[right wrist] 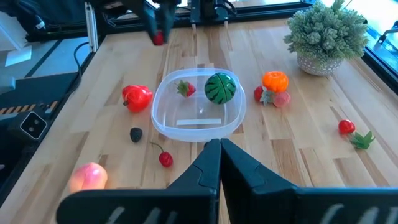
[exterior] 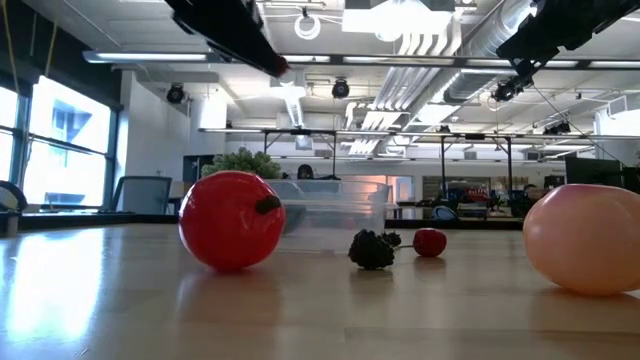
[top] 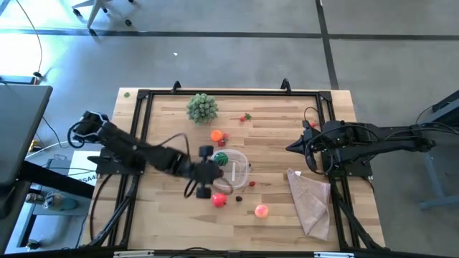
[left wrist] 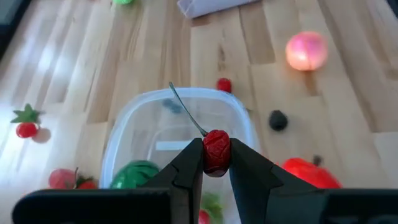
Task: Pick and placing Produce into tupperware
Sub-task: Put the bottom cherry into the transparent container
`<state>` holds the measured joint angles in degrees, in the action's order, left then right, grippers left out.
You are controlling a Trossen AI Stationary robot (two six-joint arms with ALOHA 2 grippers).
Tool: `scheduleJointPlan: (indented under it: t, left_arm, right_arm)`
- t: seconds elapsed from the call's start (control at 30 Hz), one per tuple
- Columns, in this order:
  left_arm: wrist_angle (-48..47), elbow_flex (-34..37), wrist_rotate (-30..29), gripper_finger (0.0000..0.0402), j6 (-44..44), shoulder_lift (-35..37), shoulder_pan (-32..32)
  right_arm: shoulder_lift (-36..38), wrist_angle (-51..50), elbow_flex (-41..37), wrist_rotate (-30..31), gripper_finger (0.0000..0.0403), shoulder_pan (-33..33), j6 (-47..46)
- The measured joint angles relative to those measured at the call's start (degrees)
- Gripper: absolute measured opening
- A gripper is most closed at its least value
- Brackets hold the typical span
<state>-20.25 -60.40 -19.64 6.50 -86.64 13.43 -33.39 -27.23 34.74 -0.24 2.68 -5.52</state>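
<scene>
Closest to the low camera sit a red pepper point(exterior: 232, 220) and a pink peach point(exterior: 585, 238), with a dark berry point(exterior: 372, 250) and a loose cherry point(exterior: 430, 242) on the table point(exterior: 300, 310) between them, in front of the tupperware point(exterior: 335, 205).

From above, the tupperware point(top: 240, 170) stands mid-table. Inside it lie a green melon point(right wrist: 221, 88) and a strawberry point(right wrist: 185, 88). The left hand point(left wrist: 216, 163) hangs over the container's near rim, pinched narrow on a wrinkled red cherry point(left wrist: 216, 151) whose thin stem sticks up from between the fingers point(left wrist: 189, 168). The cherry is held above the tupperware, not yet in it.

In front of the container lies the pepper point(top: 219, 200); the peach point(top: 261, 211) sits near the table's front edge, apart from the rest. The berry point(right wrist: 135, 134) and the loose cherry point(right wrist: 165, 158) lie just outside the rim. An orange point(top: 216, 135) with a small pink-red piece touching it rests between the tupperware and a potted plant point(top: 202, 107) at the far side. A tomato with a green leaf point(top: 247, 117) lies near the far edge.

The right hand point(right wrist: 217, 148) waits fully closed and empty at the table's right side, above a tan cloth point(top: 310, 197).
</scene>
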Motion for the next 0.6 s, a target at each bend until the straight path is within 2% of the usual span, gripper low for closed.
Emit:
scheduleJointPlan:
  t: [0.1,0.23,0.4,0.6]
  left_arm:
    - [0.7,0.0,5.7,0.0062,-1.3,-1.7,-4.3]
    - [-0.2,0.0,9.8,0.0062,-1.8,-3.8,-7.6]
    - [-3.0,0.4,10.4,0.0062,-1.7,-6.9,-9.0]
    - [-1.9,0.0,11.2,0.0062,-1.5,-11.6,-9.7]
  right_arm:
    - [0.0,0.0,0.0,0.0,0.0000,0.0,0.0]
    - [0.0,-0.4,0.0,0.0,0.0000,0.0,0.0]
    - [-0.3,-0.8,0.0,0.0,0.0000,0.0,0.0]
    - [-0.5,-1.7,0.0,0.0,0.0000,0.0,0.0]
